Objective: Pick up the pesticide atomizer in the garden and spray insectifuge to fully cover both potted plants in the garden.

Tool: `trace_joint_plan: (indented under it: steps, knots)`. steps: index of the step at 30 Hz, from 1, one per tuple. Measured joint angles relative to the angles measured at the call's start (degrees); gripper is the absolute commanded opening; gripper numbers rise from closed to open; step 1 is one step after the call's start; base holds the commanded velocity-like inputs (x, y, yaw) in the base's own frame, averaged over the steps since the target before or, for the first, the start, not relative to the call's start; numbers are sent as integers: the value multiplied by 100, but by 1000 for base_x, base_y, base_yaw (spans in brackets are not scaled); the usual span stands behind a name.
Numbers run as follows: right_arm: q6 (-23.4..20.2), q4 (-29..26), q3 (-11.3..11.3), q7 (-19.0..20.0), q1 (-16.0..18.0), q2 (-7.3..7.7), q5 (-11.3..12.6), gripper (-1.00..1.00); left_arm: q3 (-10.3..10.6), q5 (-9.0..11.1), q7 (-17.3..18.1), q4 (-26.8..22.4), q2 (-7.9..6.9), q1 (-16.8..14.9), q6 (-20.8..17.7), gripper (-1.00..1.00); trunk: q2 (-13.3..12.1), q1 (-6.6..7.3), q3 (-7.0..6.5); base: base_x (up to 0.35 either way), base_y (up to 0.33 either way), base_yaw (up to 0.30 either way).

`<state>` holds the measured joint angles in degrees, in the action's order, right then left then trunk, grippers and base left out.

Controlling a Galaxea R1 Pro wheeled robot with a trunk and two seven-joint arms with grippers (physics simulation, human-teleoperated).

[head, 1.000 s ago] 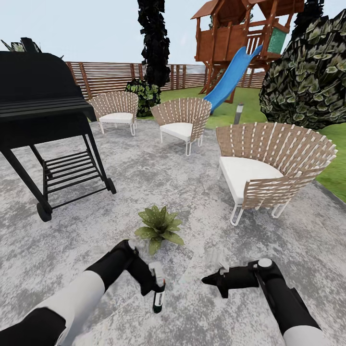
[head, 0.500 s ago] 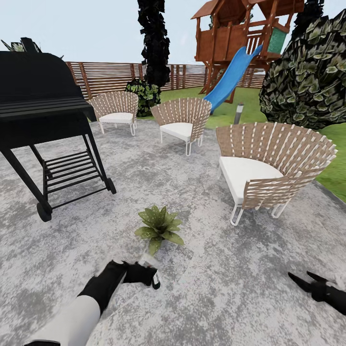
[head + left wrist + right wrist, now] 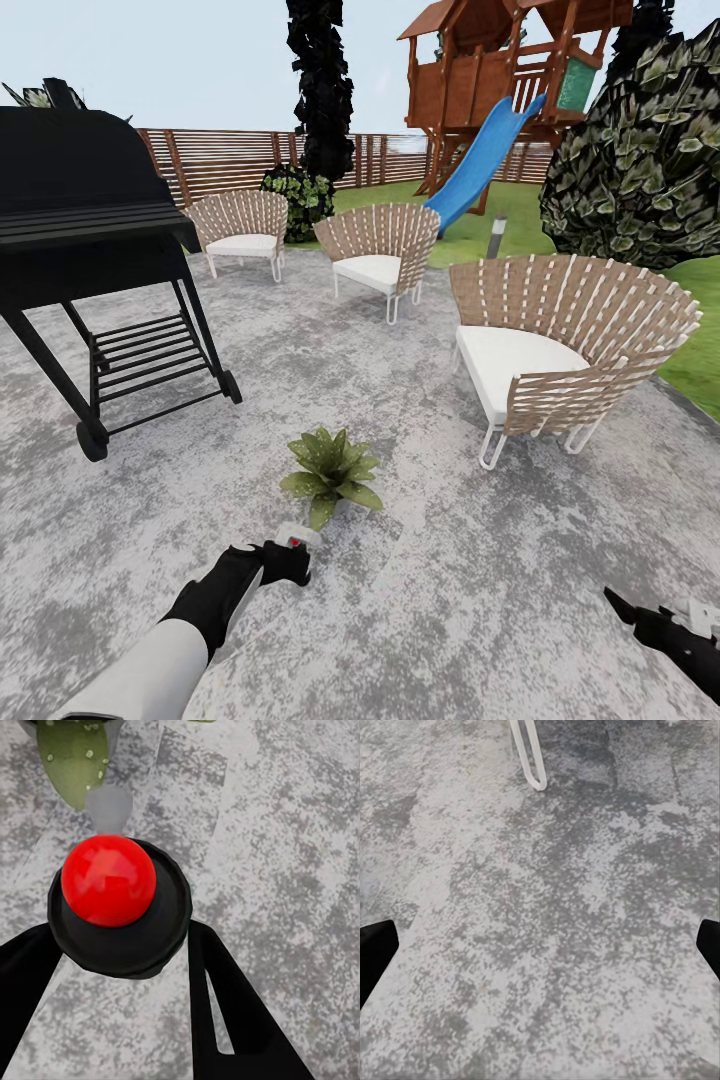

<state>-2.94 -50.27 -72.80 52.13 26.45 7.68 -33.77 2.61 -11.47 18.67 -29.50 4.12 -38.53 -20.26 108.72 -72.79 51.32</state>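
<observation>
The left pincer (image 3: 290, 560) is clamped on the pesticide atomizer (image 3: 297, 541), its nozzle aimed at the potted plant (image 3: 331, 472) just ahead. Spray may miss far leaves. The right pincer (image 3: 655, 625) hangs apart, idle.

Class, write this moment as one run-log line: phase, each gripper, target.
phase: aiming spray | left gripper: shut on pesticide atomizer | right gripper: open, nothing held | target: potted plant on patio

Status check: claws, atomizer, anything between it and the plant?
Left claw shut on atomizer, nozzle aimed at potted plant. Right claw open, empty, low over the patio. Nothing between nozzle and plant.
</observation>
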Motion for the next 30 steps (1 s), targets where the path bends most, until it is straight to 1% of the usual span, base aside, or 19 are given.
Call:
trace_joint_plan:
  steps: [8,9,10,11,13,15,18,25,30]
  knots:
    - [0,8,-2,-7,0,-2,4,100,0,25,-1,29,5,4,0,-100,0,0,0,0,0,0]
    - [0,8,-2,-5,0,-2,4,100,0,90,0,124,4,5,3,-100,0,0,0,0,0,0]
    - [0,11,-2,-8,0,-2,8,100,2,369,-31,516,-7,7,97,-100,0,0,1,0,0,0]
    - [0,14,-2,-10,0,-2,10,100,-3,421,-62,586,-15,5,149,-100,0,0,0,0,0,0]
    - [0,24,-9,-15,0,-2,13,100,-10,481,-253,803,-54,2,363,-100,0,0,0,0,0,0]
    - [0,25,-10,-16,0,-2,13,100,-10,499,-344,866,-58,3,525,-100,0,0,0,0,0,0]
    - [0,44,-10,-16,0,-2,13,100,-7,509,-400,891,-60,4,633,-100,0,0,0,0,0,0]
    - [0,443,-11,-24,0,30,14,100,-2,528,-413,1054,-52,4,763,-100,0,0,0,-1,0,0]
    - [0,472,-15,-16,0,38,15,100,-2,529,-413,1064,-52,4,784,-100,0,-3,0,-171,0,0]
